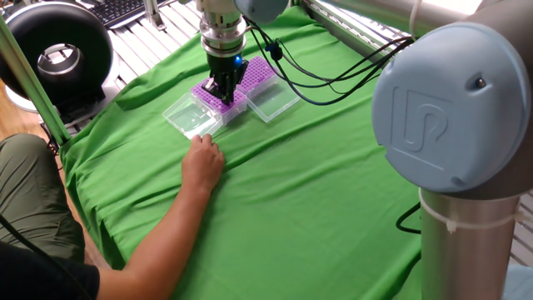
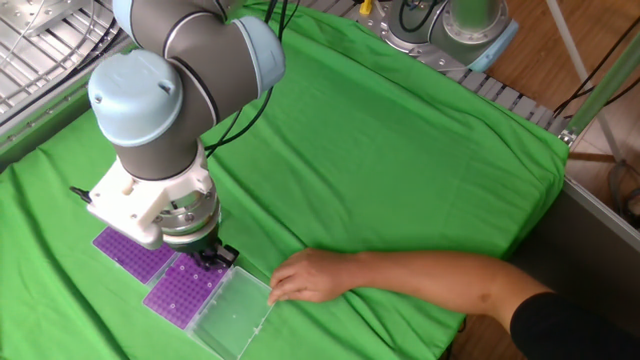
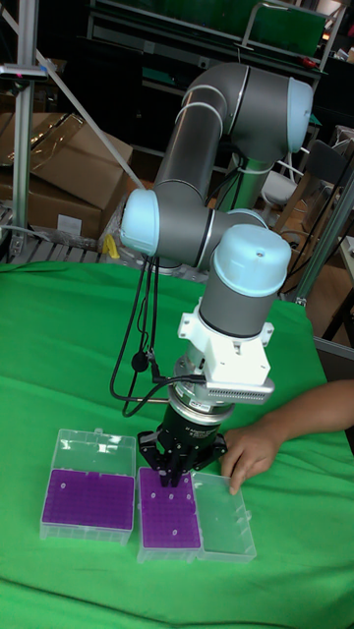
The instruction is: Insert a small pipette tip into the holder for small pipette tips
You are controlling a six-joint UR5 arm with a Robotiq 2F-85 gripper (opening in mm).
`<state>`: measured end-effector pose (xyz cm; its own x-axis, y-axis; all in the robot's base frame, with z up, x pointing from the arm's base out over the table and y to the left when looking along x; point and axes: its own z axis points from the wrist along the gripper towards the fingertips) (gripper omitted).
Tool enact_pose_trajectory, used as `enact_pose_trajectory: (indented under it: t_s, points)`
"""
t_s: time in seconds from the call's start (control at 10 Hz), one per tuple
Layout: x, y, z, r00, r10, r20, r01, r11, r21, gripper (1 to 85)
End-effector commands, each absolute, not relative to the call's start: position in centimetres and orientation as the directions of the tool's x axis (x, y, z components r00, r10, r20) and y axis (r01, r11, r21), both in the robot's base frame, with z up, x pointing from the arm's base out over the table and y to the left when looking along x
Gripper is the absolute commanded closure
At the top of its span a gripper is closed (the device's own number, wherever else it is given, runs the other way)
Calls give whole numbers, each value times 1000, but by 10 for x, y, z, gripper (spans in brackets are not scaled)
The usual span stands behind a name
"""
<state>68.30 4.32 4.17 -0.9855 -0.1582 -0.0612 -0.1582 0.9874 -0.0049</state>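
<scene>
Two purple racks in clear boxes lie side by side on the green cloth. My gripper [image 3: 175,479] points straight down over the holder for small pipette tips [image 3: 167,513], close to its far edge. In the two fixed views the gripper [image 1: 221,90] [image 2: 212,256] stands over that same holder [image 1: 210,97] [image 2: 183,293]. The fingers look shut. A small pipette tip between them is too small to make out. The holder's clear lid [image 3: 225,526] lies open beside it.
The second purple rack [image 3: 88,497] [image 1: 259,72] [image 2: 130,253] sits next to the holder, its lid [image 1: 273,102] open. A person's hand [image 1: 202,163] [image 2: 303,275] [image 3: 252,454] rests at the edge of the open lid [image 1: 192,117]. Cables [image 1: 325,79] trail across the cloth behind the gripper.
</scene>
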Motion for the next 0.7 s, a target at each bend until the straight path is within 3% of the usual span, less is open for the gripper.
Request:
enact_pose_trajectory:
  t_s: [0.0, 0.4, 0.6]
  points:
    - [684, 43, 49, -987, -143, -66, -145, 989, 14, 713]
    - [690, 43, 41, -991, -100, -88, -101, 995, 3, 843]
    - [684, 41, 50, -994, -94, -62, -93, 995, -19, 847]
